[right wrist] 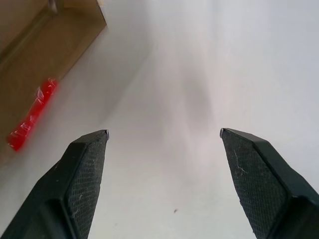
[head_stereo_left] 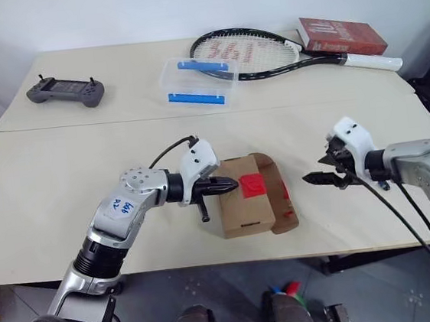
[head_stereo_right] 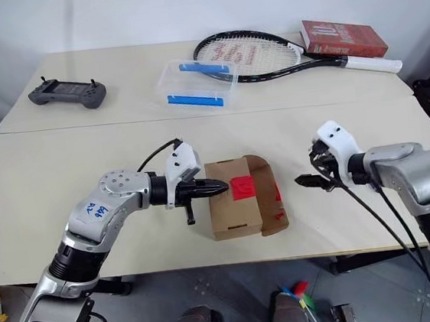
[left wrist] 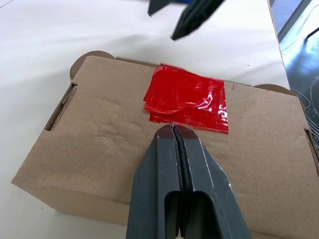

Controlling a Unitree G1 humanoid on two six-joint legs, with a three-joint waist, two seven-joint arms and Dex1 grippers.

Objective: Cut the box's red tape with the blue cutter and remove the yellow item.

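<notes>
Box: brown cardboard box point(head_stereo_left: 246, 204) on the near table point(head_stereo_left: 68, 222), near its front edge, about centre; one flap hangs open on its right side. Long axis runs near to far.
Red tape: red tape point(head_stereo_left: 251, 185) sits on the box top, toward the far end; it looks crumpled, and I cannot tell whether it is cut. A second red strip shows on the open right flap.
Left gripper: left gripper point(head_stereo_left: 221, 183) with fingers pressed together and empty, tip resting on or just over the box top, right at the tape's left edge. Reads as steadying the box.
Right gripper: right gripper point(head_stereo_left: 318, 178) with fingers spread wide, nothing between them, hanging over bare table to the right of the box, apart from it, pointing left toward it.
Blue cutter: cannot place it on the tables or in either gripper.
Yellow item: not spotted; judged to be inside the box, if anywhere.
Key relation: box and tape lie to the left of the open right gripper; the left gripper is the nearer one, already at the tape. Any cut needs the cutter found first.
View difference: left wrist view gives the tape's creases and the shut tips point(left wrist: 173, 133) at its edge; right wrist view gives the wide gap and the box side with the red strip point(right wrist: 31, 119).
Far table: game controller point(head_stereo_left: 65, 91), clear container with blue clips point(head_stereo_left: 198, 81), racket point(head_stereo_left: 253, 51), red book point(head_stereo_left: 342, 35).
</notes>
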